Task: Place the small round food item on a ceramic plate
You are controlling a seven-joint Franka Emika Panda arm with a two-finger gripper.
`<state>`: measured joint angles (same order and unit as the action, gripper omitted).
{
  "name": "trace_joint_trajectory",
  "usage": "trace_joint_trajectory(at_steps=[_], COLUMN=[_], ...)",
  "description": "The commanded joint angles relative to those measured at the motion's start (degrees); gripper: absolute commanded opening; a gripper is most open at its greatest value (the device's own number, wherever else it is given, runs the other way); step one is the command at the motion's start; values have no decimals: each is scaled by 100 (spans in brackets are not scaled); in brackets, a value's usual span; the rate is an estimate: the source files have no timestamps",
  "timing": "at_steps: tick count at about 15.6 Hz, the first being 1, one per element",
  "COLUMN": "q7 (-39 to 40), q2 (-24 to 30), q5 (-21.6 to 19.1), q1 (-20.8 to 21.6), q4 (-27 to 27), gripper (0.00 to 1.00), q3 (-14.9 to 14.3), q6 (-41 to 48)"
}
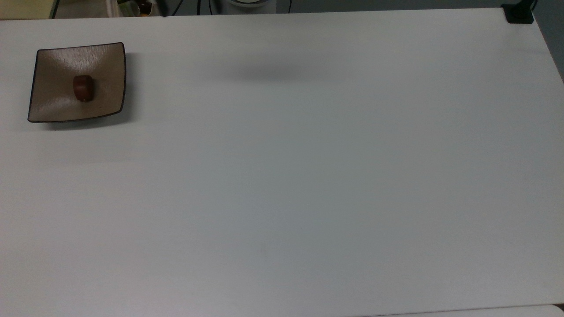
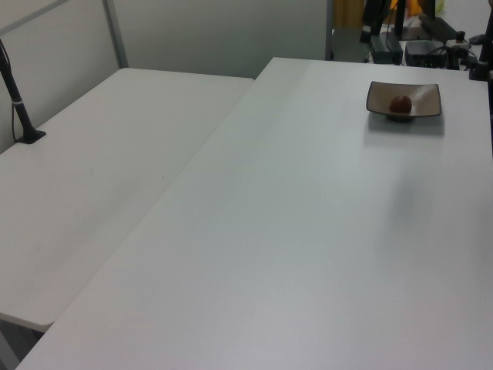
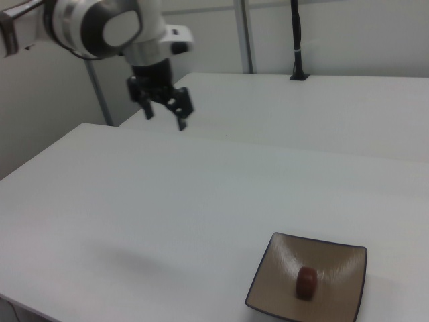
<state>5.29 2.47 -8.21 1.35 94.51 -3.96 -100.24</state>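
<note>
Small round food item (image 1: 83,87), dark reddish-brown and glossy, lies in the middle of the ceramic plate (image 1: 105,66), resting in the plate's shallow dip, nothing touching it. Right view agrees: the item (image 3: 307,282) sits in the centre of the square tan plate (image 3: 342,258), dark rim all round it

Plate stands near the far left corner of the white table (image 1: 308,176) in the top view, close to the left edge, fully on the surface. Nothing else is on this table. A second white table (image 2: 100,185) adjoins it at the left view's left, with a black post (image 2: 19,108) clamped at its edge

Gripper (image 3: 165,115) hangs high in the air in the right view, well apart from the plate, over the far side of the table. Fingers spread apart, nothing between them. White arm (image 3: 87,23) reaches in from the right view's upper left

Judgement: placing step looks done, item released and settled on the plate. What remains is only for the arm to clear off and park; no further grasp is called for, and the item looks steady enough not to roll
</note>
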Motion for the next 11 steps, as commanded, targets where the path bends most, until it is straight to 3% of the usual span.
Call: trace_joint_trajectory(at_steps=[1, 7, 11], q7=[-607, -337, -10], q2=[104, 34, 16], q5=[39, 389, 426], q1=[760, 955, 947], q4=[24, 15, -12], gripper=[100, 100, 100], q3=[-96, 246, 265], q6=[329, 567, 567])
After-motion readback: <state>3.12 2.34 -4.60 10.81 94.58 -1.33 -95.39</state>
